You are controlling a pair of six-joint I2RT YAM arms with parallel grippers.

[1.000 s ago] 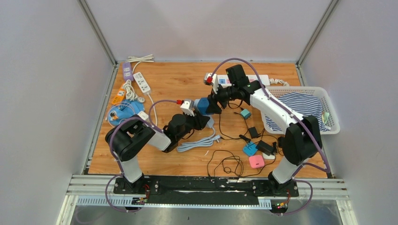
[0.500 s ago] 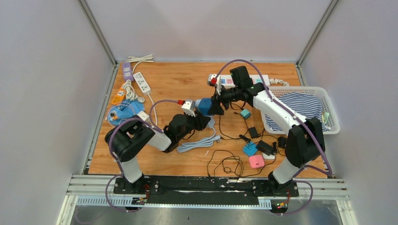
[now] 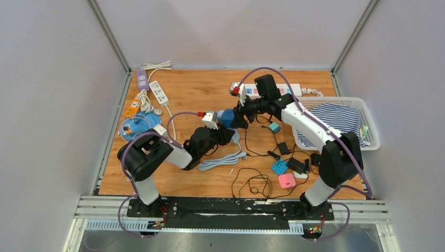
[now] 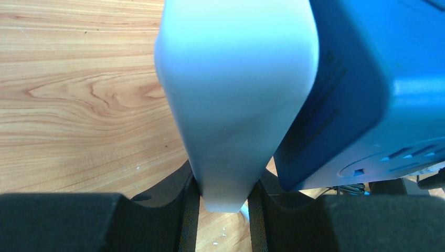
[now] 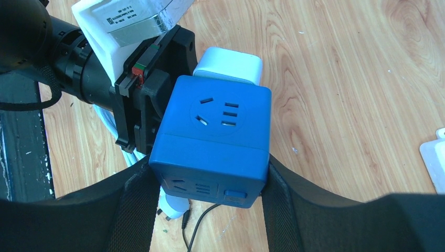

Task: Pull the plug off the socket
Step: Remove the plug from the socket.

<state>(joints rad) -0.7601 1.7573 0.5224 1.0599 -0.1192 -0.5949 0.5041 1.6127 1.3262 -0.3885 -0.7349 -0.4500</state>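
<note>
A blue cube socket [image 5: 215,134] hangs above the table's middle, and my right gripper [image 5: 210,167] is shut on its two sides. A white plug [image 5: 228,65] sits flush against the cube's far face, with no gap showing between them. My left gripper [image 4: 224,185] is shut on that white plug [image 4: 236,100], and the blue socket [image 4: 367,89] presses against the plug's right side. From above, the socket [image 3: 226,116] is between the two grippers, my left gripper [image 3: 226,134] just in front of it and my right gripper [image 3: 237,116] at its right.
Power strips [image 3: 158,92] and a blue round reel [image 3: 137,126] lie at the back left, and a white strip [image 3: 286,89] at the back. A white basket [image 3: 367,113] with striped cloth stands on the right. Chargers, black cables [image 3: 252,184] and a pink block [image 3: 286,180] lie in front.
My right arm's wrist has barely moved. The socket and plug have stayed almost in place, and both grips are unchanged.
</note>
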